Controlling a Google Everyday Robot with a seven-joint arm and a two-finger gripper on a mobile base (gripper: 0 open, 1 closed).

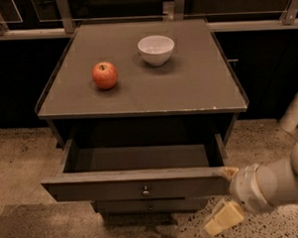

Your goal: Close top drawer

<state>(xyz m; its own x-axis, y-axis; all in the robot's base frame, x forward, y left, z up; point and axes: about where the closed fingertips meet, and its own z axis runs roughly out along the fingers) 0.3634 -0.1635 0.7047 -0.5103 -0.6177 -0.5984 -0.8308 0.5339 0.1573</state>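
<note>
Camera view shows my gripper (226, 196) low on the right, by the right end of the top drawer (92, 190). My two fingers are spread wide apart and I hold nothing. One fingertip (229, 172) is at the drawer front's top corner; I cannot tell if it touches. The drawer is pulled far out from under the table top (187, 89). Its small round knob (145, 191) sits in the middle.

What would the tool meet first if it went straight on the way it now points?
Probably the right end of the top drawer front. The tool, low on the right, points left with its upper finger near that corner. Depth is unclear; it might pass in front.
</note>
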